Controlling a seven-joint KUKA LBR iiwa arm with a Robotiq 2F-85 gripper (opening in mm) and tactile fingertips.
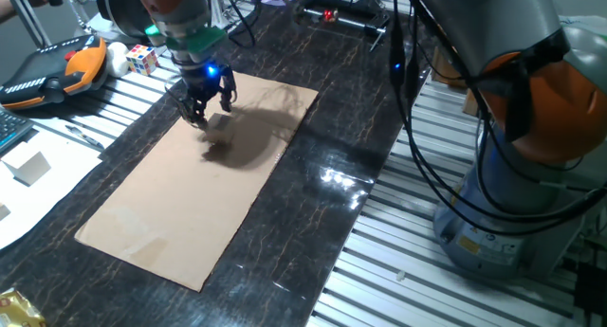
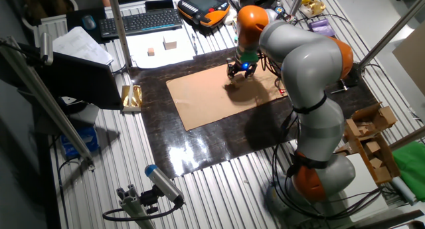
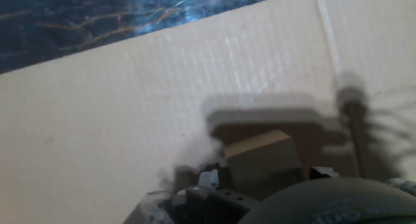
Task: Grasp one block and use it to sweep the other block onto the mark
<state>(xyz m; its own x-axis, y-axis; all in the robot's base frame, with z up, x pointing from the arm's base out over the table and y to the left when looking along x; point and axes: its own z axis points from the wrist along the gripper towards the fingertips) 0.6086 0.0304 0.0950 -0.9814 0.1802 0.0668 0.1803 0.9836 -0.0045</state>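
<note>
Step in hand: I judge this to be the grasp stage; my gripper hangs low over the far end of the cardboard sheet, fingers pointing down at it.
Tan block: in the hand view a light-tan wooden block sits right under my fingers, resting on the sheet and partly covered by my own hardware.
Gripper state: I cannot tell whether my fingers are spread around the block or already pinching it; the hand view is blurred and the fixed views show the fingertips too small.
Other block: I see no second block on the sheet near me, and no mark either; both may be hidden by my hand or its shadow.
Next move: as I read it, confirm a firm hold on the block, then find the second block before any sweep, keeping the held block low to the sheet.
Around me: a multicoloured puzzle cube lies off the sheet to one side beside an orange-and-black teach pendant; cables hang above me.
In the way: nothing stands close beside my fingers on the sheet; the sheet edge and the dark marbled table are near behind me.
</note>
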